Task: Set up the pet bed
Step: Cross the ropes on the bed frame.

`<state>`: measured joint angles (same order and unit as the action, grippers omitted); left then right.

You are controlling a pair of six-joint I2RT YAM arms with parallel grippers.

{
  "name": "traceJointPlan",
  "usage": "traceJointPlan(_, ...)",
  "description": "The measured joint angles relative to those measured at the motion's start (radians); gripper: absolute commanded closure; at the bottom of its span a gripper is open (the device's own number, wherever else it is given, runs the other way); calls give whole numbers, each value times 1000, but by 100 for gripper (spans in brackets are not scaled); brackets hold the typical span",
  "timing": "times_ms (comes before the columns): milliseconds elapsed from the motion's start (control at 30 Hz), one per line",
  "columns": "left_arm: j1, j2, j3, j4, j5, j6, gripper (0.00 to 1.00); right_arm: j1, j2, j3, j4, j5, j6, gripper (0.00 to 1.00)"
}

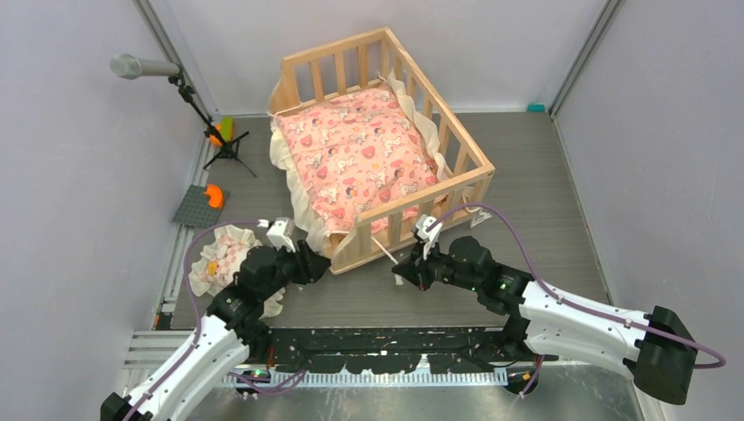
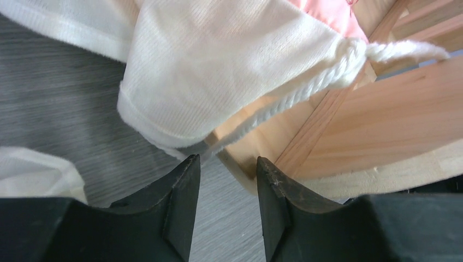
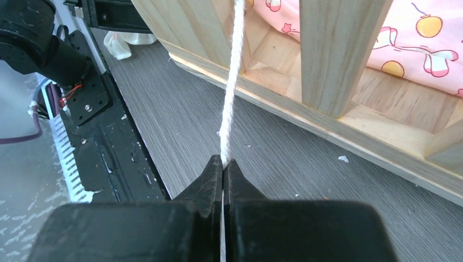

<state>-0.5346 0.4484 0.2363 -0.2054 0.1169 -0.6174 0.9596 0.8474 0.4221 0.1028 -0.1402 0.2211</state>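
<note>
The pet bed is sitting in the upper middle of the top view, turned at an angle on the grey, wood-grained table. It is a crib-shaped rectangle of pale, smooth wood with flat upright slats and a plank base. A quilted pink cushion, printed with hearts and small figures, is lying inside it. The cushion's cream frill is spilling over the open left side. A small frilled pillow is resting at the lower left, apart from the bed.

In the right wrist view, the right gripper is pinching a white twisted cord between closed black jaws. The cord is running taut up the frame, past the bed's base rail and a thick slat.

In the left wrist view, the left gripper is holding its jaws apart, with nothing between its matte black fingers. Ribbed cream fabric is hanging just above them, and the knotted cord is trailing toward the gap. The bed's corner post is lying just beyond the fingertips, to the upper right.

In the top view, both grippers are meeting the bed's near side. The left gripper is at the lower left corner, and the right gripper is just below the front rail.
</note>
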Motion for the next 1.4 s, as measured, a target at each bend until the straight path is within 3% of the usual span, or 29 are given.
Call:
traceJointPlan(133, 0, 68, -11, 103, 3, 0, 66, 5, 4, 0, 4, 0, 3, 100)
traceJointPlan(300, 0, 147, -11, 198, 27, -15, 99, 8, 4, 0, 7, 0, 6, 100)
traceJointPlan(533, -3, 153, -10, 232, 36, -2, 100, 8, 23, 0, 10, 0, 14, 100)
traceJointPlan(800, -3, 45, -7, 55, 35, 12, 100, 11, 31, -17, 26, 0, 24, 100)
traceJointPlan(1100, -27, 62, 96, -84, 213, -5, 100, 25, -20, -29, 7, -51, 29, 100)
traceJointPlan(1400, -109, 3, 131, -123, 336, -49, 100, 39, -30, -29, -58, -119, 29, 100)
